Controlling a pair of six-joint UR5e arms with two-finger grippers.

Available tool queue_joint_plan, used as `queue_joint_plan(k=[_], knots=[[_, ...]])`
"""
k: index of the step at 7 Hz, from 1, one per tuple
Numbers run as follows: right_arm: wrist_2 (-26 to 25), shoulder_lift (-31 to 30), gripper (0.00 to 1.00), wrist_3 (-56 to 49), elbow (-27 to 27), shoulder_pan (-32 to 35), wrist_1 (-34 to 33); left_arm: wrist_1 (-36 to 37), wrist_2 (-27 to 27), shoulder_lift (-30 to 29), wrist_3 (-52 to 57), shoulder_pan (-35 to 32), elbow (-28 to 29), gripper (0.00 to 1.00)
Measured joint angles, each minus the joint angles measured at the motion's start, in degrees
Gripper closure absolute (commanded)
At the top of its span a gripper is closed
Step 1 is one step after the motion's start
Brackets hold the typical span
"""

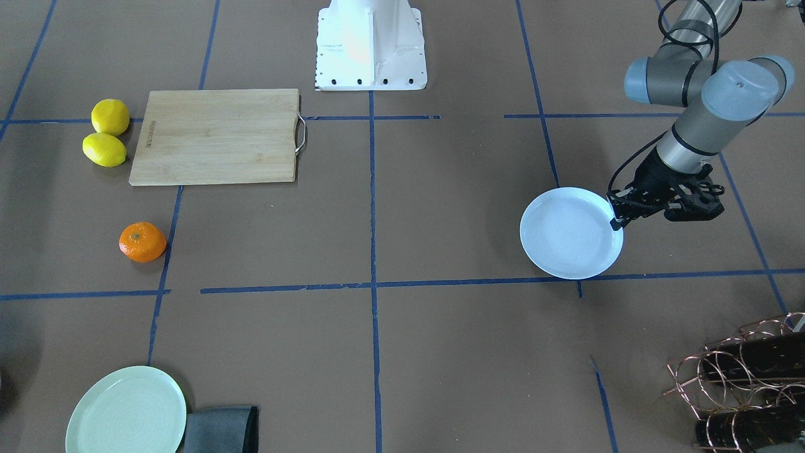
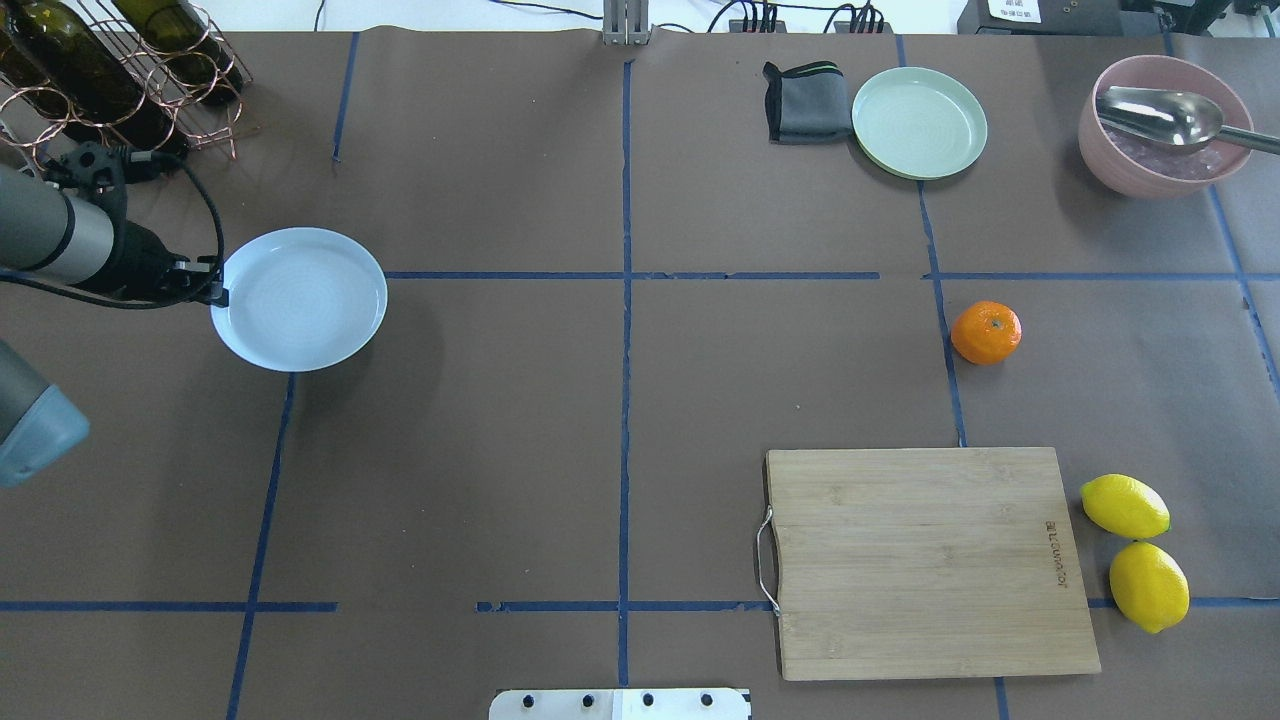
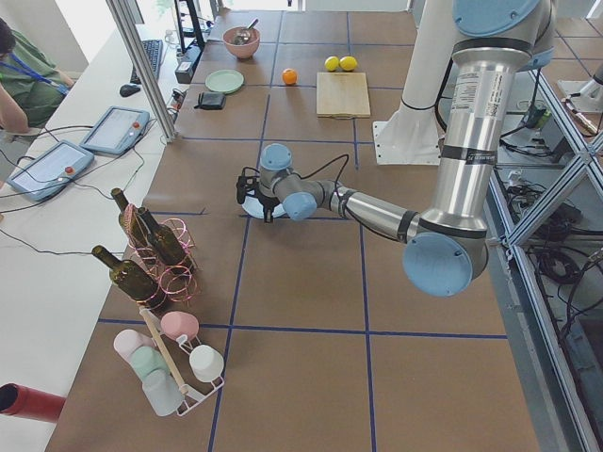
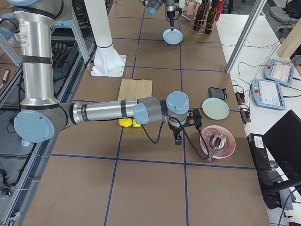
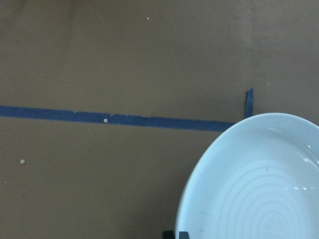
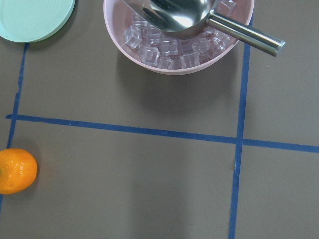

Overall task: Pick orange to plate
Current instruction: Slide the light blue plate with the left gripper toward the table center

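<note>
Plate (image 5: 259, 189) in left end effector (image 1: 618, 217); ice cubes (image 6: 164, 50) clearest from right wrist

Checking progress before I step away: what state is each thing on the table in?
Orange: on the table, untouched.
Plate: empty, rim pinched by left hand.
Right hand: open or shut, cannot tell.
Green plate: empty.
Bowl: holds ice and a scoop.
Board: bare.

left arm (image 1: 692, 129): silver tubes, grey-blue joint caps | left gripper (image 1: 617, 217): black, skeletal | cable (image 1: 631, 165): black, looping off the wrist | base (image 1: 371, 50): white, dark bolt row, top centre
</note>
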Motion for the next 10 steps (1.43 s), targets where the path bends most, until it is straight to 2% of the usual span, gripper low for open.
queue_joint_plan(k=[2,4,6,8,9,10], knots=[[-0.39,0.04,0.0,6.3,2.39,-2.63,0.06,6.13,-1.45,-9.67,-7.12,1.02,0.11,1.0],[-2.33,1.42,0.0,14.78,4.87,-7.41,0.15,6.74,-0.62,-16.43,-19.97,7.5,1.55,1.0],[-5.03,4.59,0.0,21.55,6.07,-12.27,0.14,5.92,5.37,-21.08,-29.8,15.33,3.54,1.0],[-7.12,7.41,0.0,26.75,6.26,-15.96,0.13,3.04,12.29,-22.21,-35.39,21.93,4.64,1.0],[-8.29,8.49,0.0,28.8,6.28,-17.51,0.15,2.24,14.76,-22.24,-36.32,23.98,5.46,0.88],[-8.81,9.45,0.0,30.7,6.32,-18.61,0.17,1.54,16.74,-22.16,-36.52,25.25,6.52,0.01]])
